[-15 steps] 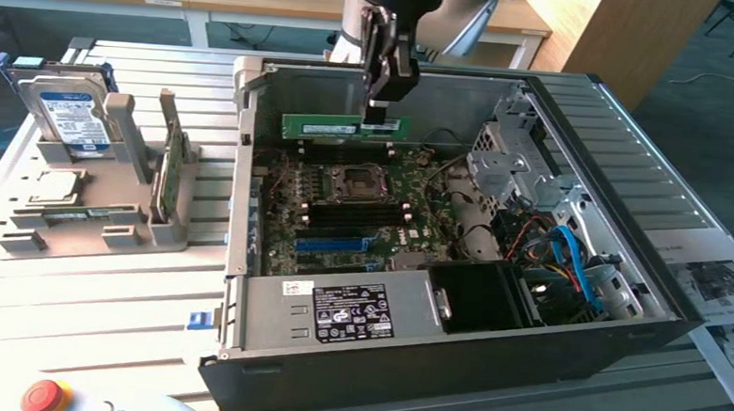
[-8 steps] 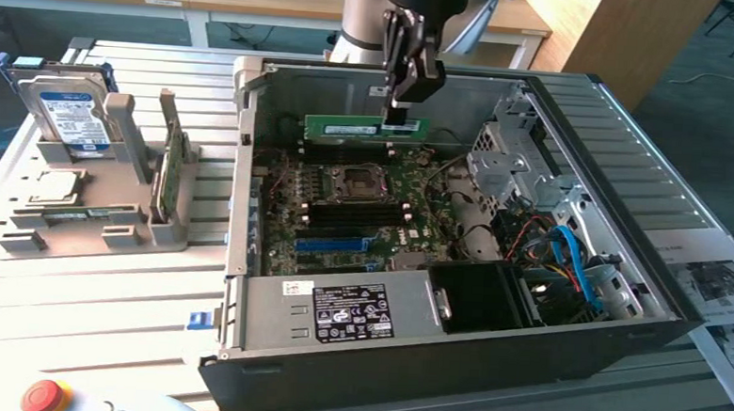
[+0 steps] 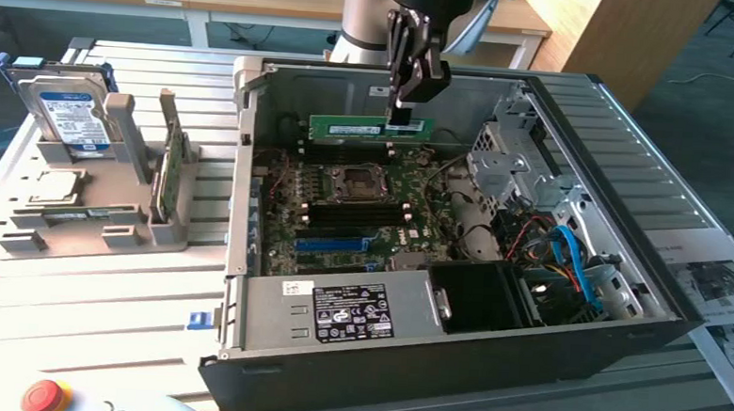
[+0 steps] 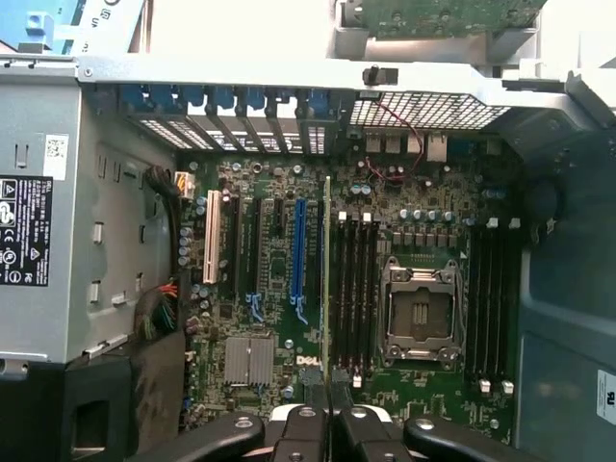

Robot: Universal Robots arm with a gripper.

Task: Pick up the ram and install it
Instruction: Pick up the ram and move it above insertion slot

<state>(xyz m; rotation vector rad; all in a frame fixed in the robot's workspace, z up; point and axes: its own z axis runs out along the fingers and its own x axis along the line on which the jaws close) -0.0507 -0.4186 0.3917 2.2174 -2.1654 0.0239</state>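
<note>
Ram [image 3: 352,127] is gripped on its top edge by clenched gripper [image 3: 401,116], held level above motherboard [image 3: 379,230], at 12 o'clock from CPU socket [image 3: 353,183] in exterior view. It is seen edge-on beside black slots [image 4: 351,289] in wrist view.

Lab: slatted workbench [image 3: 86,294], opened computer case [image 3: 459,370]
</note>
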